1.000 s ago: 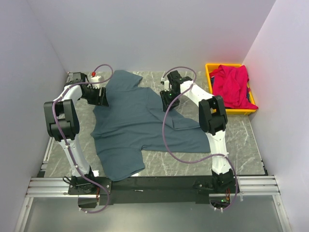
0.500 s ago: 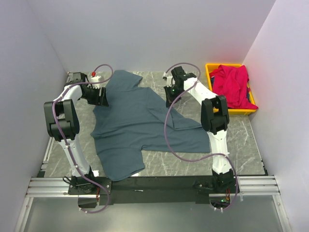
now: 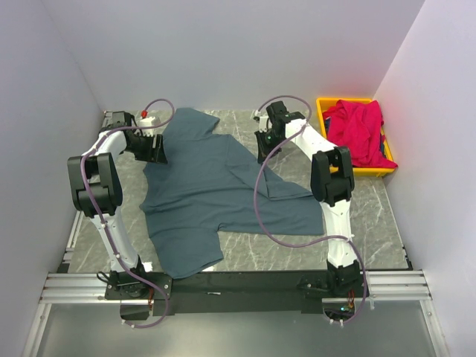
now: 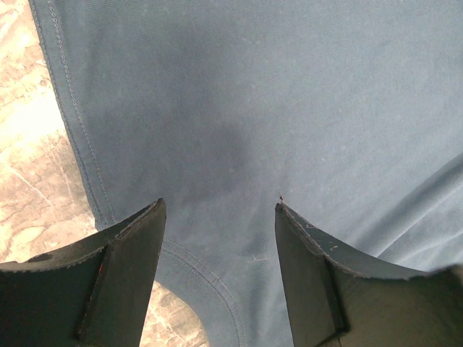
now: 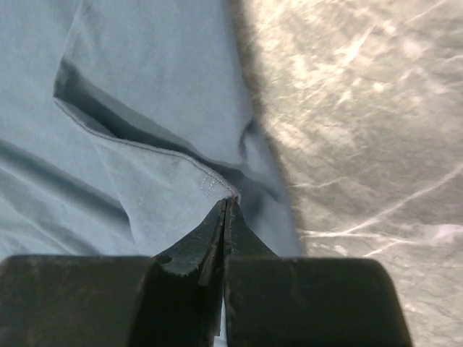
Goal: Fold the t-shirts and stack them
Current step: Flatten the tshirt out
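1. A grey, marble-veined counter (image 3: pixel 372 216) with a smooth, faintly glossy top is boxed in by plain pale lilac walls (image 3: pixel 223 52).
2. Between the two hands, a dark slate blue-grey t-shirt (image 3: pixel 208 186) lies spread mostly flat. It is soft matte cloth with neat double-stitched hems.
3. The left hand (image 4: pixel 219 206) is released. Its two dark wedge-shaped fingers stand apart just above the shirt's left edge, and bare counter shows just to its left.
4. The right hand (image 5: pixel 226 202) is clenched. Its thin black fingertips are pressed together on a stitched hem corner of the blue-grey t-shirt, and the cloth puckers up toward them. Veined counter lies to the right of this hand.
5. Well to the right of the right hand, a crimson red t-shirt (image 3: pixel 361 130) sits crumpled in a yellow plastic bin (image 3: pixel 321 117), heaped above its rim.
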Motion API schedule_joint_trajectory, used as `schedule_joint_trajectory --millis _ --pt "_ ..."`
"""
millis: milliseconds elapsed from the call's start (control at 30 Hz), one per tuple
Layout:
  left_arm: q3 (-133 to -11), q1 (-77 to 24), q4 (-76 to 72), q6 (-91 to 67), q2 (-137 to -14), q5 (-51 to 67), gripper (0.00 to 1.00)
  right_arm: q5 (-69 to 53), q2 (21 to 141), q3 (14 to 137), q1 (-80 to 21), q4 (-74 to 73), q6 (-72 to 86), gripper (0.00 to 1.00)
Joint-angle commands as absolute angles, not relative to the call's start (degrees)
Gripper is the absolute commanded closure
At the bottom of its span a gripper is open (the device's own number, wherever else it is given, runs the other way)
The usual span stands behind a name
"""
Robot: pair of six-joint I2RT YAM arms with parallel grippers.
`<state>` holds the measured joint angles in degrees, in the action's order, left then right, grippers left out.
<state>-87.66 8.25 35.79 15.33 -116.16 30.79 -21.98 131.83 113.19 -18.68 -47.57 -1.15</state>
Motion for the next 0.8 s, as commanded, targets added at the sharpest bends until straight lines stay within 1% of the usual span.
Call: schedule_joint_trajectory --millis 0,167,267,300,367,467,567,633,667,700,733,767 --pt "-88.9 8.1 35.4 15.6 -115.2 32.0 0.32 -19.6 128.3 113.9 -17.1 -45.0 -1.2 1.00" --pt "-90.3 8.1 36.0 15.5 -115.3 31.8 0.32 -12.7 125.1 115.7 -12.6 -41.8 -4.4 1.00" --pt "-91.5 8.1 36.4 15.3 -115.4 31.6 0.32 -6.3 125.0 117.0 -10.5 -38.1 -7.3 1.00" --pt "-91.8 8.1 36.4 15.2 -115.4 31.5 0.32 -2.2 125.2 117.4 -10.1 -35.8 -8.3 1.00" --pt "-92.5 8.1 36.6 15.0 -115.7 31.1 0.32 1.8 125.8 117.0 -9.4 -32.7 -10.8 1.00" --pt "-92.6 8.1 35.7 14.5 -115.8 30.6 0.32 8.9 126.3 114.4 -8.3 -24.2 -14.3 1.00" --pt "-92.9 8.2 35.2 13.8 -116.4 30.5 0.31 11.3 128.5 114.5 -7.8 -19.3 -16.9 1.00" --pt "-93.4 8.1 35.2 13.6 -116.7 30.8 0.32 10.4 131.5 119.8 -7.6 -23.2 -16.3 1.00" --pt "-93.6 8.1 35.4 13.6 -117.0 30.8 0.32 4.0 132.6 123.0 -7.6 -26.9 -15.6 0.95" --pt "-93.7 8.1 35.4 13.5 -117.2 31.0 0.32 0.6 133.6 128.6 -7.4 -30.9 -14.5 0.84" --pt "-93.7 8.1 35.3 13.5 -117.2 31.1 0.32 -3.1 134.1 130.0 -7.4 -36.7 -12.2 0.62" --pt "-93.8 8.2 35.2 13.4 -117.3 31.1 0.32 -7.5 133.8 130.1 -7.4 -38.8 -11.4 0.54"
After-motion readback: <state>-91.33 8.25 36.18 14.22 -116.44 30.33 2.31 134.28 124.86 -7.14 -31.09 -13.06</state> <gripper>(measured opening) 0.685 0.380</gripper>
